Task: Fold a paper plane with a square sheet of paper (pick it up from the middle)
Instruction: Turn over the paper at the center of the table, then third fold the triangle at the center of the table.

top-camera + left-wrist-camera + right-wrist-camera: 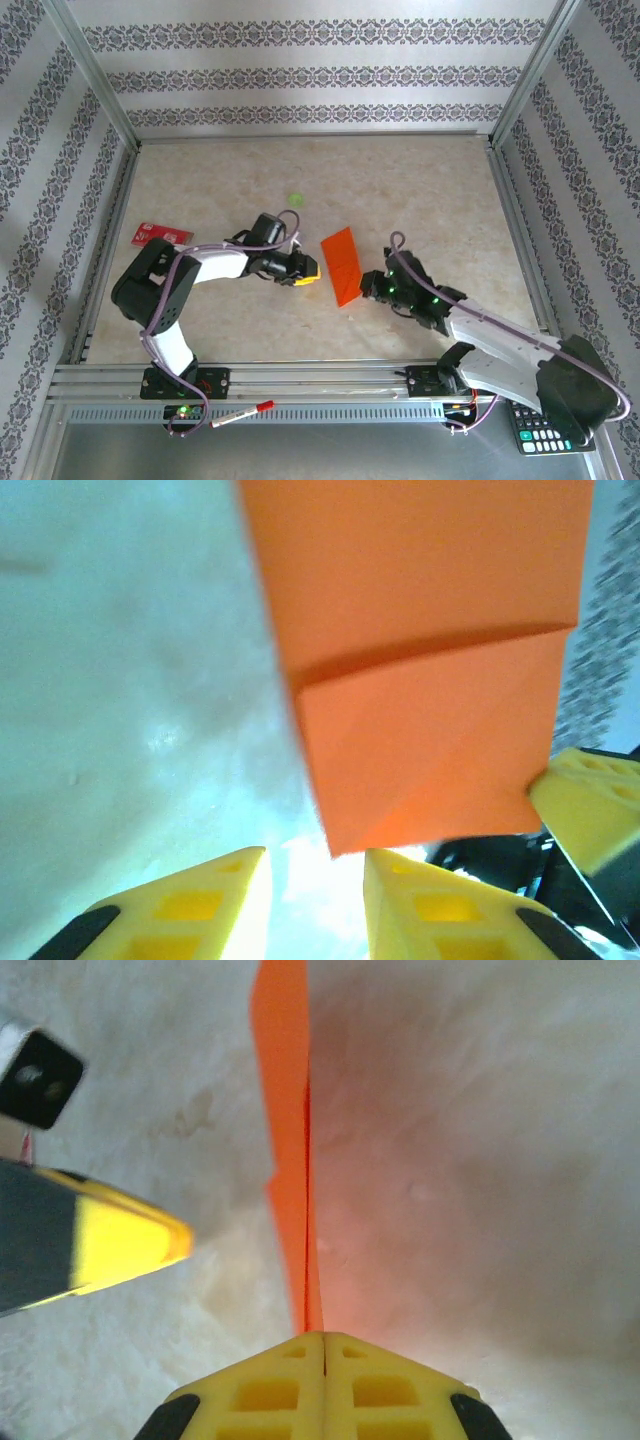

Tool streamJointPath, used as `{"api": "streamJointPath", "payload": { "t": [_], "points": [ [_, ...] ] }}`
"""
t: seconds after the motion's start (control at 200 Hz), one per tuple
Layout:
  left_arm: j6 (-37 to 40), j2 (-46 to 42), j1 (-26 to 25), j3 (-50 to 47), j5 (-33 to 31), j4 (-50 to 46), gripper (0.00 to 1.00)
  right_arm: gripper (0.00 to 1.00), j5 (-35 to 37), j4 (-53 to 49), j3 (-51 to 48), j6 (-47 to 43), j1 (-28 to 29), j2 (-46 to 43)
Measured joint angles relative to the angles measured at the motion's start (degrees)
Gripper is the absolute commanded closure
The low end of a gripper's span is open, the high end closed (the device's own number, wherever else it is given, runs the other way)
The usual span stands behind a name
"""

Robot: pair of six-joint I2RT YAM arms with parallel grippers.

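Yellow fingers of my right gripper (323,1338) clenched on the near edge of the creased orange sheet of paper (285,1110), sheet mid-table (420,190) between both arms, my left gripper (313,852) spread apart, fingertips just left of the sheet

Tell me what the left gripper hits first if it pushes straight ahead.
The left gripper would most likely meet the orange sheet of paper first; its corner lies just ahead, though depth is unclear.

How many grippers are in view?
2. The left gripper, open, is at the paper's left edge; the right gripper is shut on its near end.
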Motion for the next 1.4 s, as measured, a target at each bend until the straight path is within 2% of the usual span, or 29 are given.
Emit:
{"api": "streamJointPath", "payload": {
  "t": [0.09,0.22,0.375,0.53,0.645,0.769,1.019,1.399],
  "points": [
    [-0.8,-3.6,4.1,-0.2,0.5,0.1,0.69,1.0,-0.2,-9.8,7.3,-7.8,-2.6,-0.5],
    [-0.8,-6.7,8.4,-0.2,-0.1,-1.1,0.69,1.0,2.4,-21.5,17.8,-17.3,-1.5,1.9],
    [0.5,-8.8,9.3,-0.1,-2.5,-5.1,0.69,1.0,7.6,-30.2,26.6,-24.5,5.0,9.4],
    [1.6,-9.9,9.3,-0.1,-4.7,-7.6,0.69,1.0,8.8,-32.9,28.5,-26.4,11.7,18.2],
    [1.6,-10.0,9.3,-0.1,-5.2,-7.9,0.69,1.0,7.5,-32.1,28.5,-26.0,15.3,22.9],
    [0.8,-10.1,9.3,-0.4,-5.1,-7.5,0.7,1.0,4.0,-26.4,26.6,-23.7,17.5,24.3],
    [-5.4,-8.2,8.7,-1.9,-3.2,-0.7,0.83,1.0,-1.0,-14.2,19.7,-19.7,18.5,25.3],
    [-10.4,4.0,0.1,4.0,-0.7,5.8,0.91,1.0,-4.1,-3.8,16.9,-17.0,21.1,27.0]
  ]
}}
